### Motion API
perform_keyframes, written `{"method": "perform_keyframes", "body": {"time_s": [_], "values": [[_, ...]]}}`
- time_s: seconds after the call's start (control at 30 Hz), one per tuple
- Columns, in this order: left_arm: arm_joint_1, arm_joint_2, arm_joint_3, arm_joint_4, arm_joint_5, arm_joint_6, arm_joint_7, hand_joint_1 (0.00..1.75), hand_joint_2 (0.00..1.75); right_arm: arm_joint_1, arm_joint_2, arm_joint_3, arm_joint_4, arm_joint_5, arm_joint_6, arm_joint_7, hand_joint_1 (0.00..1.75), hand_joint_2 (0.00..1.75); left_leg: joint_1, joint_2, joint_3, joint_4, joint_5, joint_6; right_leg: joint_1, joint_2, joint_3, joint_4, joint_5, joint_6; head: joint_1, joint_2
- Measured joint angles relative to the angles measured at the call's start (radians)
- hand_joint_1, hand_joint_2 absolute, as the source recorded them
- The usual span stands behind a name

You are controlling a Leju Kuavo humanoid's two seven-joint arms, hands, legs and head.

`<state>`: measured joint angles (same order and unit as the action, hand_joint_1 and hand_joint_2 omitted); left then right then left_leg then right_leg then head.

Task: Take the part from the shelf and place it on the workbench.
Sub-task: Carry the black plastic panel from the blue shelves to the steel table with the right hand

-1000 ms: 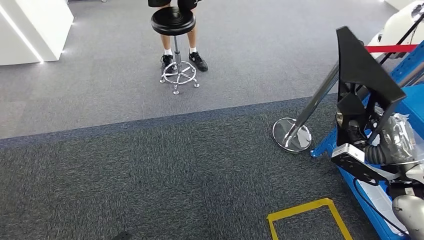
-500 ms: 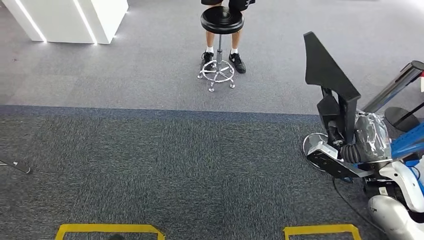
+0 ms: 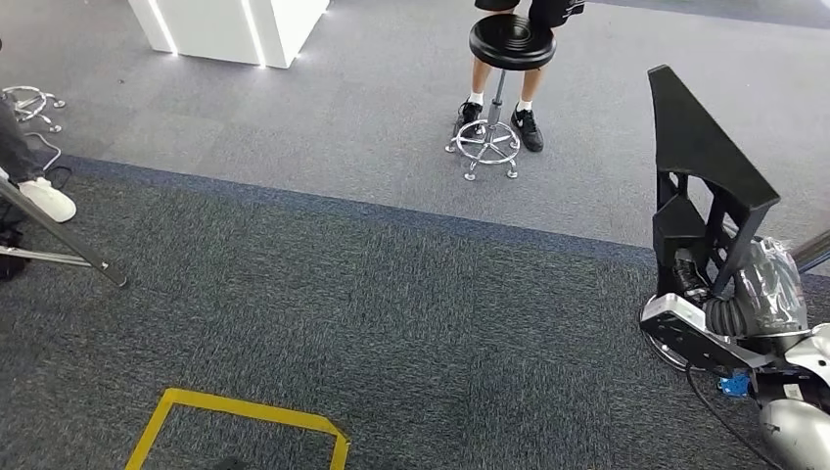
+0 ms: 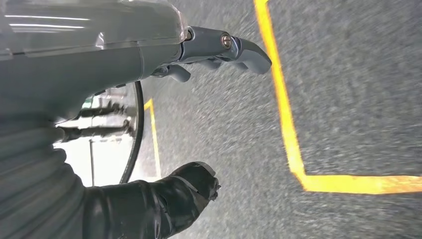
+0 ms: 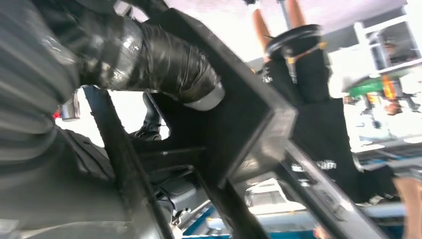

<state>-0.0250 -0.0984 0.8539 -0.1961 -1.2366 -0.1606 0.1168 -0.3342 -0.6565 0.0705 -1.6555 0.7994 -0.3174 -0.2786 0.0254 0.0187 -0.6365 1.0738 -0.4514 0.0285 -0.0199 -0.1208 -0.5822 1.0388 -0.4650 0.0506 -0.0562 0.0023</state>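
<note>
At the right edge of the head view, the right hand [image 3: 729, 294] grips the part [image 3: 700, 166], a black angular frame with a broad flat triangular plate on top and open struts below. The part stands upright above the hand, raised over the carpet and clear of any surface. In the right wrist view, the thick thumb [image 5: 164, 64] wraps across a strut of the part [image 5: 234, 124], and the fingers close around the frame.

The left hand [image 4: 199, 114] hangs over the floor and holds nothing. Its thumb [image 4: 169, 199] and fingers [image 4: 234, 45] are spread well apart, with carpet visible between them.

Dark grey carpet [image 3: 391, 323] covers the near floor; a lighter grey strip lies beyond it. Yellow floor tape [image 3: 245, 416] marks an angular outline on the dark carpet at the lower left of the head view, and the same tape [image 4: 288, 124] runs beneath the left hand.

A black round stool [image 3: 509, 44] on a chrome base stands on the lighter carpet, with a person's legs [image 3: 529, 98] in black shoes just behind it. A white lit cabinet [image 3: 235, 24] stands at the upper left. A shoe [image 3: 47, 199] and a tripod leg [image 3: 59, 240] appear at the left edge.
</note>
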Motion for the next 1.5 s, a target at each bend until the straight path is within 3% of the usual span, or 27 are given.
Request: {"method": "perform_keyframes", "body": {"time_s": [0.07, 0.13, 0.2, 0.23, 0.3, 0.37, 0.43, 0.5, 0.57, 0.63, 0.7, 0.73, 0.77, 0.83, 0.9, 0.93, 1.0, 1.03, 1.1, 1.13, 1.2, 1.23, 1.27, 1.3, 1.37, 1.43, 1.5], "values": [[-0.001, 0.001, 0.006, 0.0, 0.001, -0.003, 0.006, 0.0, 1.75, 0.005, -0.003, -0.006, -0.001, 0.0, 0.001, -0.002, 1.75, 1.75, 0.001, -0.017, 0.001, -0.011, 0.01, 0.016, -0.007, 0.045, -0.012, 0.035, -0.035, 0.006, 0.003, 0.0], [-0.003, 0.001, 0.009, 0.0, 0.002, -0.003, 0.008, 0.0, 1.75, 0.01, -0.006, -0.014, -0.002, 0.0, 0.001, -0.003, 1.75, 1.75, -0.002, -0.036, -0.003, -0.015, 0.017, 0.026, -0.009, 0.101, -0.059, 0.148, -0.105, 0.005, 0.006, 0.0], [-0.003, 0.002, 0.011, 0.0, 0.002, -0.003, 0.009, 0.0, 1.75, 0.017, -0.008, -0.019, -0.002, 0.0, 0.002, -0.003, 1.75, 1.75, -0.008, -0.061, -0.007, -0.015, 0.022, 0.03, -0.007, 0.118, -0.106, 0.255, -0.144, 0.001, 0.007, 0.0], [-0.003, 0.002, 0.012, 0.0, 0.002, -0.003, 0.009, 0.0, 1.75, 0.021, -0.008, -0.019, -0.002, 0.0, 0.003, -0.003, 1.75, 1.75, -0.011, -0.074, -0.009, -0.015, 0.024, 0.031, -0.006, 0.12, -0.11, 0.263, -0.137, -0.003, 0.007, 0.0], [-0.004, 0.002, 0.015, 0.0, 0.002, -0.003, 0.01, 0.0, 1.75, 0.025, -0.009, -0.021, -0.002, 0.0, 0.006, -0.003, 1.75, 1.75, -0.013, -0.101, -0.01, -0.015, 0.028, 0.029, -0.002, 0.134, -0.064, 0.173, -0.078, -0.013, 0.007, 0.0], [-0.005, 0.001, 0.019, 0.0, 0.002, -0.003, 0.01, 0.0, 1.75, 0.026, -0.013, -0.025, -0.003, -0.001, 0.007, -0.003, 1.75, 1.75, -0.013, -0.128, -0.013, -0.015, 0.035, 0.023, 0.0, 0.18, -0.002, 0.048, -0.032, -0.023, 0.006, 0.0], [-0.005, 0.0, 0.021, 0.0, 0.002, -0.003, 0.008, 0.0, 1.75, 0.027, -0.021, -0.032, -0.005, -0.002, 0.01, -0.002, 1.75, 1.75, -0.007, -0.153, -0.022, -0.017, 0.044, 0.01, 0.004, 0.203, 0.02, -0.003, -0.026, -0.029, 0.006, 0.0], [-0.002, -0.002, 0.023, 0.0, 0.001, -0.003, 0.005, 0.0, 1.75, 0.027, -0.026, -0.039, -0.007, -0.005, 0.012, -0.001, 1.75, 1.75, -0.002, -0.169, -0.028, -0.021, 0.052, -0.004, 0.008, 0.179, 0.026, -0.018, -0.018, -0.036, 0.006, 0.0], [0.0, -0.004, 0.024, 0.0, 0.0, -0.003, 0.004, 0.0, 1.75, 0.027, -0.029, -0.041, -0.011, -0.008, 0.015, -0.002, 1.75, 1.75, -0.005, -0.12, -0.042, 0.002, 0.034, -0.009, 0.007, 0.148, 0.036, -0.044, -0.003, -0.046, 0.003, 0.0], [-0.003, -0.005, 0.025, 0.0, -0.002, -0.003, 0.001, 0.0, 1.75, 0.027, -0.032, -0.043, -0.013, -0.011, 0.017, -0.002, 1.75, 1.75, -0.009, -0.049, -0.083, 0.097, -0.028, -0.009, 0.011, 0.117, 0.04, -0.057, 0.006, -0.052, -0.002, 0.0], [-0.006, -0.005, 0.025, 0.0, -0.003, -0.003, 0.0, 0.0, 1.75, 0.028, -0.033, -0.045, -0.014, -0.011, 0.019, -0.002, 1.75, 1.75, -0.008, -0.029, -0.128, 0.213, -0.084, -0.014, 0.013, 0.085, 0.036, -0.054, 0.007, -0.053, -0.003, 0.0], [-0.006, -0.005, 0.025, 0.0, -0.003, -0.003, -0.001, 0.0, 1.75, 0.028, -0.033, -0.045, -0.013, -0.011, 0.021, -0.002, 1.75, 1.75, -0.007, -0.026, -0.133, 0.237, -0.09, -0.016, 0.013, 0.07, 0.033, -0.051, 0.006, -0.053, -0.003, 0.0], [-0.006, -0.005, 0.025, 0.0, -0.004, -0.003, -0.001, 0.0, 1.75, 0.029, -0.033, -0.045, -0.013, -0.011, 0.022, -0.003, 1.75, 1.75, -0.006, -0.023, -0.119, 0.223, -0.078, -0.018, 0.013, 0.056, 0.031, -0.048, 0.005, -0.052, -0.003, 0.0], [-0.006, -0.005, 0.025, 0.0, -0.005, -0.003, -0.001, 0.0, 1.75, 0.029, -0.033, -0.045, -0.014, -0.011, 0.024, -0.003, 1.75, 1.75, -0.007, 0.009, -0.043, 0.101, -0.033, -0.019, 0.012, 0.029, 0.027, -0.037, 0.0, -0.044, -0.003, 0.0], [-0.007, -0.005, 0.025, 0.0, -0.005, -0.003, -0.001, 0.0, 1.75, 0.028, -0.036, -0.046, -0.014, -0.011, 0.025, -0.003, 1.75, 1.75, -0.013, 0.041, 0.014, -0.001, -0.01, -0.007, 0.017, 0.005, 0.023, -0.021, -0.009, -0.032, -0.002, 0.0], [-0.008, -0.005, 0.025, 0.0, -0.005, -0.003, -0.001, 0.0, 1.75, 0.028, -0.037, -0.046, -0.014, -0.011, 0.025, -0.003, 1.75, 1.75, -0.017, 0.046, 0.021, -0.017, -0.011, 0.0, 0.02, -0.005, 0.022, -0.017, -0.012, -0.028, 0.0, 0.0], [-0.006, -0.005, 0.025, 0.0, -0.005, -0.003, -0.001, 0.0, 1.75, 0.026, -0.04, -0.047, -0.014, -0.011, 0.026, -0.003, 1.75, 1.75, -0.02, 0.02, 0.017, -0.018, -0.005, 0.015, 0.02, -0.023, 0.023, -0.016, -0.014, -0.02, 0.002, 0.0], [-0.005, -0.005, 0.025, 0.0, -0.005, -0.003, -0.001, 0.0, 1.75, 0.026, -0.04, -0.047, -0.014, -0.011, 0.026, -0.003, 1.75, 1.75, -0.018, 0.009, 0.016, -0.021, -0.002, 0.021, 0.017, -0.011, 0.024, -0.012, -0.02, -0.015, 0.003, 0.0], [-0.005, -0.006, 0.025, 0.0, -0.005, -0.003, -0.001, 0.0, 1.75, 0.026, -0.042, -0.047, -0.014, -0.012, 0.027, -0.003, 1.75, 1.75, -0.015, -0.011, 0.015, -0.026, 0.005, 0.033, 0.008, 0.052, 0.003, 0.042, -0.063, -0.006, 0.005, 0.0], [-0.007, -0.006, 0.025, 0.0, -0.005, -0.003, -0.001, 0.0, 1.75, 0.026, -0.043, -0.047, -0.015, -0.012, 0.027, -0.003, 1.75, 1.75, -0.015, -0.022, 0.013, -0.026, 0.008, 0.036, 0.005, 0.089, -0.021, 0.098, -0.097, -0.003, 0.007, 0.0], [-0.008, -0.006, 0.025, 0.0, -0.006, -0.003, -0.002, 0.0, 1.75, 0.028, -0.044, -0.048, -0.014, -0.011, 0.029, -0.002, 1.75, 1.75, -0.017, -0.046, 0.009, -0.026, 0.012, 0.041, 0.004, 0.116, -0.083, 0.23, -0.155, -0.002, 0.008, 0.0], [-0.008, -0.005, 0.025, 0.0, -0.008, -0.003, -0.003, 0.0, 1.75, 0.028, -0.045, -0.048, -0.014, -0.01, 0.031, -0.001, 1.75, 1.75, -0.019, -0.059, 0.007, -0.026, 0.014, 0.043, 0.004, 0.118, -0.101, 0.266, -0.16, -0.003, 0.008, 0.0], [-0.008, -0.005, 0.025, 0.0, -0.009, -0.003, -0.004, 0.0, 1.75, 0.027, -0.047, -0.048, -0.014, -0.009, 0.036, 0.002, 1.75, 1.75, -0.02, -0.074, 0.006, -0.026, 0.015, 0.043, 0.004, 0.12, -0.1, 0.263, -0.145, -0.006, 0.008, 0.0], [-0.008, -0.005, 0.025, 0.0, -0.011, -0.003, -0.006, 0.0, 1.75, 0.023, -0.051, -0.048, -0.014, -0.008, 0.042, 0.006, 1.75, 1.75, -0.021, -0.088, 0.007, -0.026, 0.017, 0.043, 0.005, 0.125, -0.08, 0.22, -0.112, -0.01, 0.008, 0.0], [-0.009, -0.007, 0.025, 0.0, -0.013, -0.002, -0.009, 0.0, 1.75, 0.006, -0.065, -0.048, -0.013, -0.007, 0.059, 0.013, 1.75, 1.75, -0.021, -0.116, 0.005, -0.026, 0.02, 0.039, 0.005, 0.165, -0.014, 0.079, -0.046, -0.022, 0.008, 0.0], [-0.011, -0.009, 0.025, 0.0, -0.017, -0.002, -0.014, 0.0, 1.75, -0.016, -0.081, -0.048, -0.012, -0.01, 0.076, 0.017, 1.75, 1.75, -0.019, -0.139, -0.003, -0.025, 0.025, 0.03, 0.007, 0.2, 0.022, -0.007, -0.026, -0.031, 0.008, 0.0], [-0.009, -0.01, 0.025, 0.0, -0.021, -0.002, -0.017, 0.0, 1.75, -0.037, -0.093, -0.048, -0.01, -0.012, 0.088, 0.019, 1.75, 1.75, -0.015, -0.164, -0.011, -0.031, 0.031, 0.016, 0.011, 0.188, 0.026, -0.023, -0.03, -0.036, 0.008, 0.0]]}}
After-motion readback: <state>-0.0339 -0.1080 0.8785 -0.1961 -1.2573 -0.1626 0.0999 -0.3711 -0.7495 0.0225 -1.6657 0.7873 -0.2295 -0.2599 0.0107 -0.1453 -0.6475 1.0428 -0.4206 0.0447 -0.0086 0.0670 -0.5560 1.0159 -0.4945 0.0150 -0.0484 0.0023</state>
